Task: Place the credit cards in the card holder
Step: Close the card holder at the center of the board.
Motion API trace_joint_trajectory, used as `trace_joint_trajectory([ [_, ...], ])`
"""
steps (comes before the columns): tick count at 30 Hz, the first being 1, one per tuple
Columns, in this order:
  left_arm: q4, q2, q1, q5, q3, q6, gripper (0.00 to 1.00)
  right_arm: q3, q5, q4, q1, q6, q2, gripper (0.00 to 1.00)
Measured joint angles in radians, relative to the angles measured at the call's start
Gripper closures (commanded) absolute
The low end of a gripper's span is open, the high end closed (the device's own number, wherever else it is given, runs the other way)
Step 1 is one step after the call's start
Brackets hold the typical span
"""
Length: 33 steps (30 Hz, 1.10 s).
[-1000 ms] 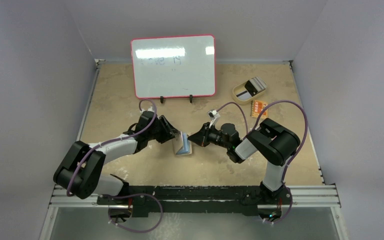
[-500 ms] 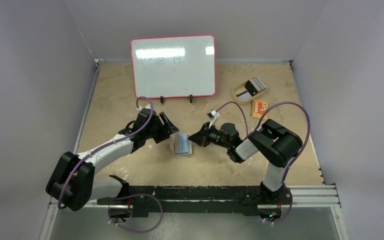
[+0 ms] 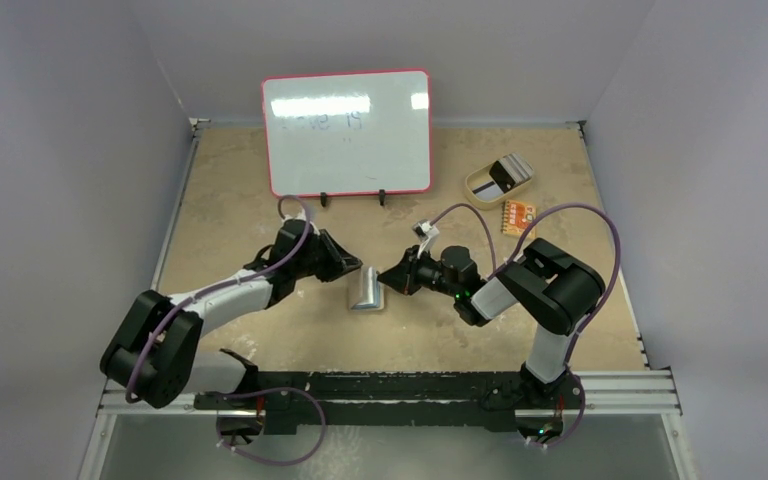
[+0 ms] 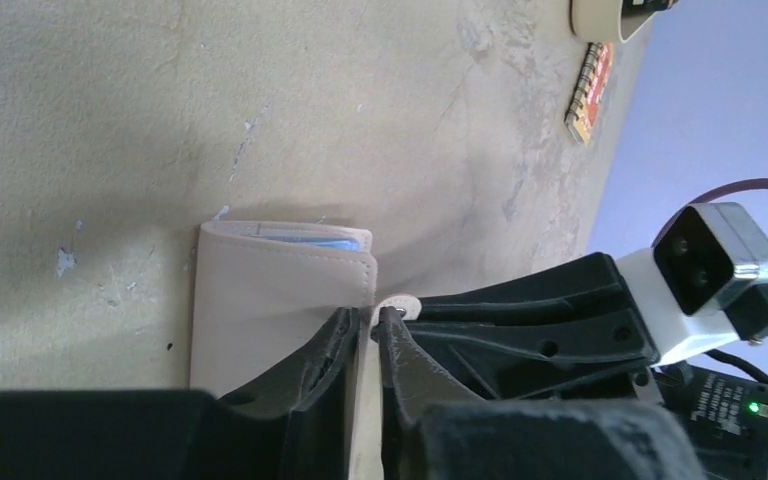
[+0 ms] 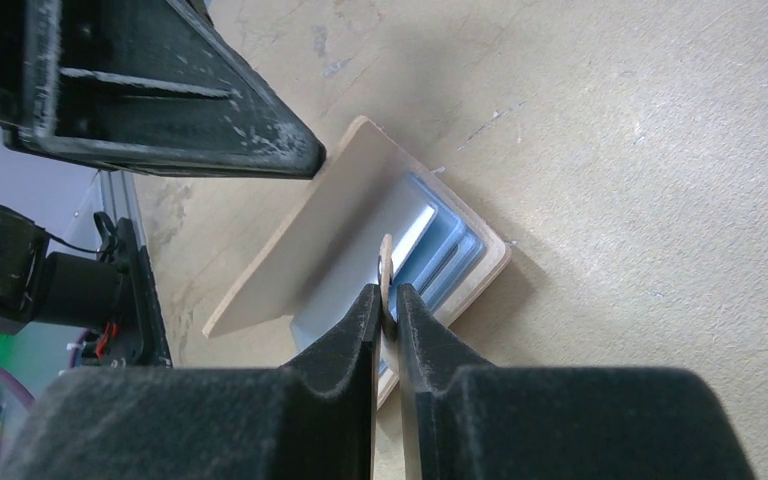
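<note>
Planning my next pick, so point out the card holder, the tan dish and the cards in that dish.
card holder (image 3: 366,291): top view, on its pale outer cover.
tan dish (image 3: 474,183): top view, on its left rim.
cards in the dish (image 3: 509,171): top view, on the face of the top card.

My left arm (image 3: 222,297) lies stretched low from its base at the near left, with the forearm angling right toward the middle. I see the left gripper (image 3: 359,270) with its fingers (image 4: 325,350) drawn almost together, at the outside edge of one cover of the card holder (image 4: 270,290). My right arm (image 3: 550,290) is folded, elbow bulging out to the right, its forearm pointing left and held low. The right gripper (image 5: 385,300) is nipped tight on the card holder's tab, pads nearly meeting. The two grippers face each other tip to tip, just beside one another, ahead of the bases.
</note>
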<state>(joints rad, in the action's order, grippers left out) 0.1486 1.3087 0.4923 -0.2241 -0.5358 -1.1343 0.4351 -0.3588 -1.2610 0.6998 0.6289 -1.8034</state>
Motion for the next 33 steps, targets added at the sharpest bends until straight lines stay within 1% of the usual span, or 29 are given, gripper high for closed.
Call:
trace_joint_trajectory([
  [4, 0.028, 0.043, 0.000, -0.004, 0.009, -0.003, 0.94, 0.000, -0.002, -0.001, 0.000, -0.020, 0.000, 0.86],
  [10, 0.046, 0.104, 0.001, 0.002, 0.011, 0.002, 0.92, 0.000, -0.018, -0.002, 0.000, -0.065, 0.000, 0.82],
  [15, 0.043, 0.157, 0.008, 0.030, 0.007, 0.021, 0.89, -0.002, -0.032, 0.019, 0.000, -0.117, 0.048, 0.72],
  [16, 0.027, 0.170, 0.022, 0.054, -0.013, 0.039, 0.88, -0.002, -0.035, 0.028, 0.000, -0.127, 0.066, 0.67],
  [17, 0.027, 0.171, 0.023, 0.055, -0.013, 0.040, 0.88, -0.002, -0.043, 0.051, 0.000, -0.153, 0.099, 0.66],
  [22, 0.014, 0.176, 0.045, 0.082, -0.027, 0.058, 0.83, 0.033, -0.050, 0.191, 0.000, -0.204, 0.120, 0.66],
  [25, 0.006, 0.173, 0.048, 0.090, -0.031, 0.057, 0.77, 0.058, -0.050, 0.293, 0.000, -0.200, 0.148, 0.65],
  [29, -0.037, 0.129, 0.052, 0.108, -0.033, 0.054, 0.71, 0.112, -0.008, 0.462, 0.000, -0.130, 0.224, 0.64],
  [33, -0.146, 0.064, 0.052, 0.146, -0.073, 0.065, 0.62, 0.182, 0.050, 0.604, 0.000, 0.001, 0.254, 0.64],
])
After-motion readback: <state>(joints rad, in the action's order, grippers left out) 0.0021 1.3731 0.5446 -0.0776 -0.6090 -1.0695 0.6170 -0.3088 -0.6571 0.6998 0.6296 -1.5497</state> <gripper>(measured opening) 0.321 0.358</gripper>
